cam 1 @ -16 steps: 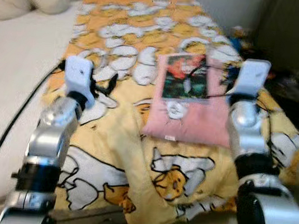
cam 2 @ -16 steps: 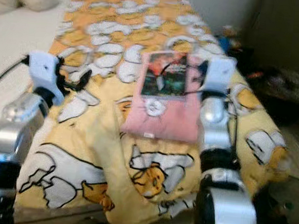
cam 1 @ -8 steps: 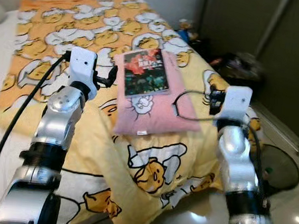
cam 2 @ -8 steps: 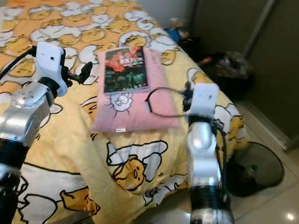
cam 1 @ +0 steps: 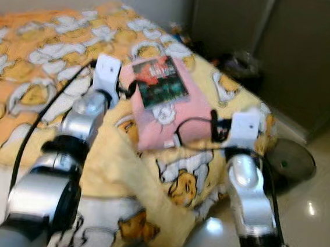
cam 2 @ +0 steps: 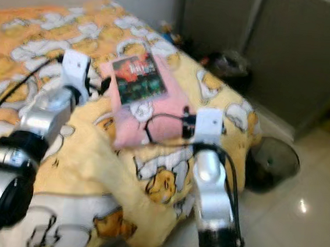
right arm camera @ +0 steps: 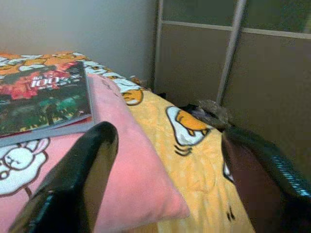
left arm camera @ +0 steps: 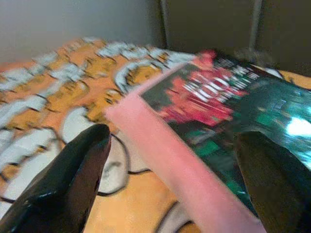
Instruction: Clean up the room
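Both pairs of jaws stand released: the left gripper (left arm camera: 170, 160) hovers at the pink rectangular pillow's (cam 1: 174, 115) nine o'clock edge, the right gripper (right arm camera: 165, 170) at its four o'clock corner. A dark glossy book (cam 1: 159, 82) lies on the pillow, atop the yellow-orange cartoon-print blanket (cam 1: 35, 70)

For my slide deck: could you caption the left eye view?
Both grippers, left and right, flank a pink pillow carrying a book on a duck-print blanket.
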